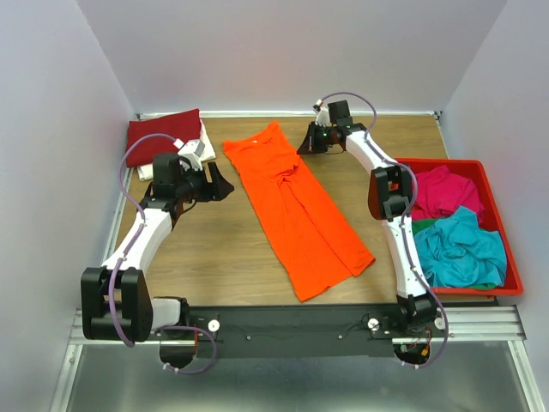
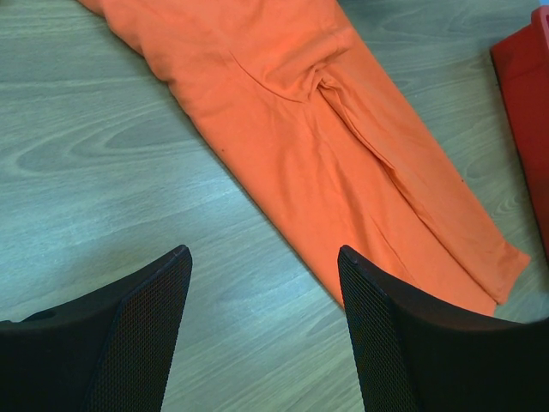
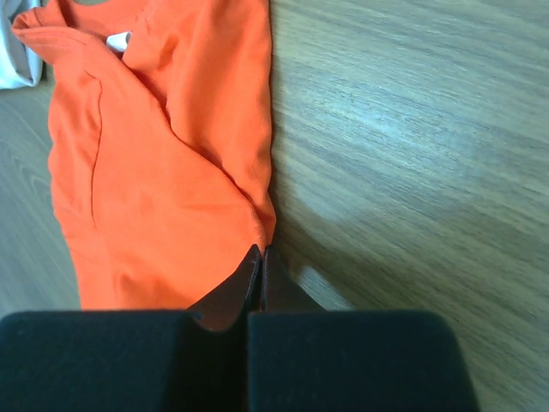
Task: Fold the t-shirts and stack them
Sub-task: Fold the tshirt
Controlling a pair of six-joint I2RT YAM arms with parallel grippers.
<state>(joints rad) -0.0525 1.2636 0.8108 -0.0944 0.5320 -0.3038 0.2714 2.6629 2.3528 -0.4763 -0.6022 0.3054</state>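
Top view: the orange shirt (image 1: 296, 210) lies narrow and slantwise on the surface (image 1: 214, 257), apparently mid-fold. Left wrist: the left pincer (image 2: 262, 257) gapes empty beside it. Right wrist: the right pincer (image 3: 260, 253) is pinched on the shirt's edge. The left likely needs a grip next.

Left claw (image 2: 262, 257) gapes wide; right claw (image 3: 260, 253) is pinched closed.

The orange shirt (image 1: 296, 210) is looking like soft matt cloth, the table (image 1: 214, 249) is showing smooth wood grain, the tray (image 1: 437, 161) smooth plastic.
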